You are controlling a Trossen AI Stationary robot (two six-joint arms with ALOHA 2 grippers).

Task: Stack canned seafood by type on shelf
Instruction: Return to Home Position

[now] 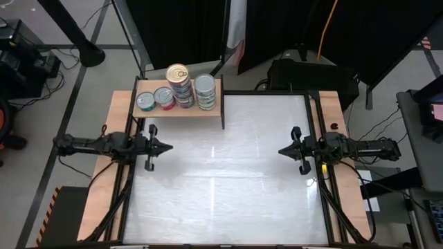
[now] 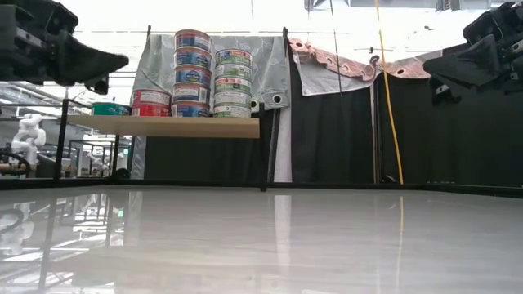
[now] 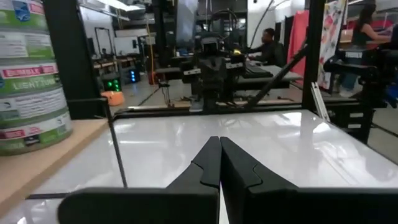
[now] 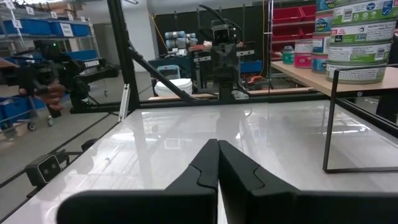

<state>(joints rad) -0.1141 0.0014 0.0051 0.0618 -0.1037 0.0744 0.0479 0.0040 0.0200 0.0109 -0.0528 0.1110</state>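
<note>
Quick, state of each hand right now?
Left hand: closed, empty, at left edge of the table.
Right hand: closed, empty, at the right edge.

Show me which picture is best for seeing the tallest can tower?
The low view. It sees the tallest tower from the side, every can stacked on the shelf. The high view shows only its gold lid. The wrist views catch just cut-off cans at their edges.

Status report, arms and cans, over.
Left gripper shut, empty, parked left. Right gripper shut, empty, parked right. Cans stacked on shelf. Nothing in the way.
</note>
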